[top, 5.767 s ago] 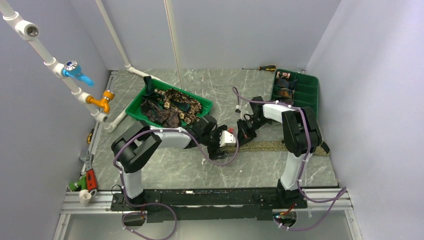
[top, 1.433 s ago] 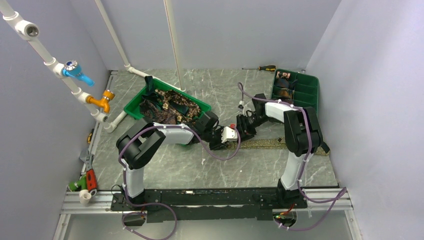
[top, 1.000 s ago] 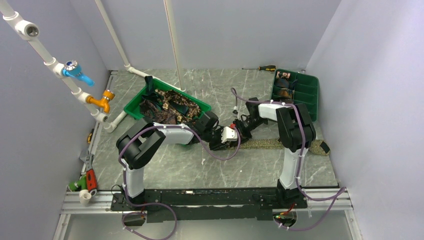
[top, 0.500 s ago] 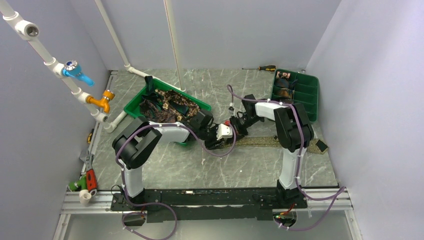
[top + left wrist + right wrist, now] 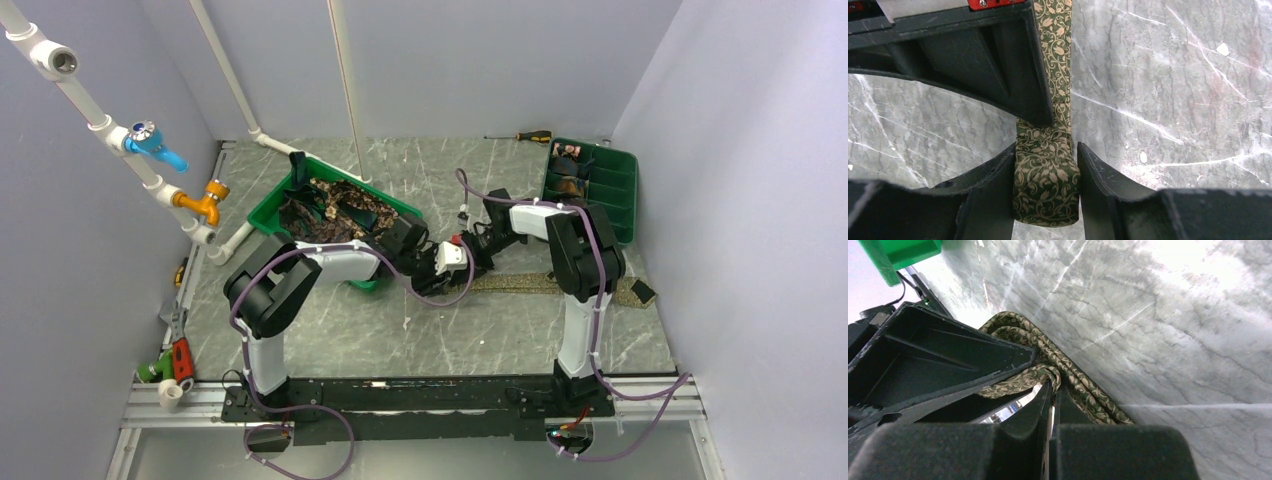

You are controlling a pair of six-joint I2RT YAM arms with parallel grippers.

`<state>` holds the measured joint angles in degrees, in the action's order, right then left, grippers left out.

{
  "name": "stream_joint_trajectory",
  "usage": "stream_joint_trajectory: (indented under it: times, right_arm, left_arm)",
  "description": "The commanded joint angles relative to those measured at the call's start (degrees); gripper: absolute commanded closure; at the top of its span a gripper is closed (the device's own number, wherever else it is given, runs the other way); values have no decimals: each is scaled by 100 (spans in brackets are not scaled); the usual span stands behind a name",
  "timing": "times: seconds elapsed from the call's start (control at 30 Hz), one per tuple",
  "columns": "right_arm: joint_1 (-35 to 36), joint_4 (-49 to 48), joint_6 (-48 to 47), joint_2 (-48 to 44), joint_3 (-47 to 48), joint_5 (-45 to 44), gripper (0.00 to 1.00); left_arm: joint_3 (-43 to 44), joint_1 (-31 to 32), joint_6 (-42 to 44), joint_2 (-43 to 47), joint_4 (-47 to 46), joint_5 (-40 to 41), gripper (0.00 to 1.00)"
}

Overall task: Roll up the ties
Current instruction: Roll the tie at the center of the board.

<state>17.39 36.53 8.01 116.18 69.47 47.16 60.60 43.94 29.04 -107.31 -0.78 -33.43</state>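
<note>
Rolling is under way on the worktop [image 5: 400,330]. The left pincer [image 5: 1046,160] clasps the tie [image 5: 1046,192] by its rolled end, with a finger against each side of the coil. The right pincer [image 5: 1052,387] is clenched on a fold of the same cloth just beside it. Most of the tie's length lies flat toward the right. The next move, I judge, is another turn of the coil, keeping the cloth taut and straight. Farther back, a green tray [image 5: 262,218] holds a heap of ties [image 5: 335,212]. From above, the arms hide the coil, so its turns cannot be counted.
</note>
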Motion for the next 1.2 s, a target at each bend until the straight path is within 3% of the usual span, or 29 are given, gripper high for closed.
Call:
stream_joint_trajectory:
  times: [0.0,0.43,0.57,0.73,0.9,1.07,1.17]
  right_arm:
    - [10,-37,95,-429,195,305,100]
    - [38,-476,-37,443,31,43,100]
    - [35,-428,-74,462,27,-113,100]
    - [-12,-355,-131,458,-65,-344,100]
    - [-14,-315,-183,425,-116,-475,100]
    - [-13,-265,-212,465,-101,-503,100]
    - [-16,-249,-236,458,-105,-522,100]
  left_arm:
    - [122,-13,-78,120,0,-227,52]
    - [433,35,-302,-472,-357,-5,57]
    - [331,-6,-302,-382,-281,30,43]
    - [-582,-591,-99,539,-499,-404,25]
    - [-1015,-733,493,1068,-452,-327,22]
    - [-827,-721,291,757,-527,-313,22]
    - [-716,-704,232,636,-631,-449,27]
